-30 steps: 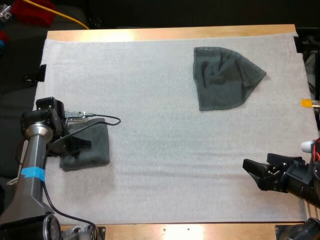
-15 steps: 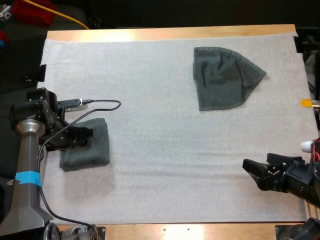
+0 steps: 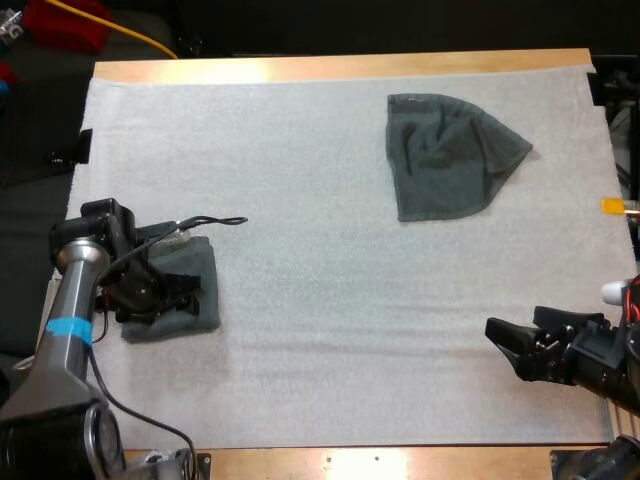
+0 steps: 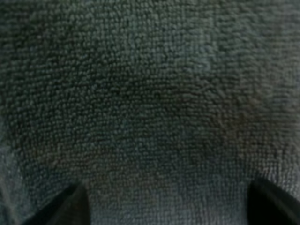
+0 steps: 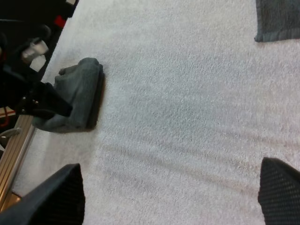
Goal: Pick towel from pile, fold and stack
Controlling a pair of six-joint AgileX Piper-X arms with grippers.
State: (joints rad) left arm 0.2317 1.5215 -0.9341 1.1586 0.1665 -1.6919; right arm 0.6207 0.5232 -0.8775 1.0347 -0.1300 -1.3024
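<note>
High view puts my left pincer [image 3: 178, 292], fingers apart, low on the folded dark grey-green terry towel [image 3: 205, 312] at the left of the white textured mat [image 3: 320, 260]; if they snag its loops on rising, the fold may open, I judge. My right pincer [image 3: 503, 348] hangs spread over bare mat. A wooden bench [image 3: 340, 68] lies beneath, dark space [image 3: 400, 25] beyond.

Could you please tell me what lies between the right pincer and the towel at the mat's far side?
Only bare white mat, as the high view shows; the right pincer is well clear of that towel.
</note>
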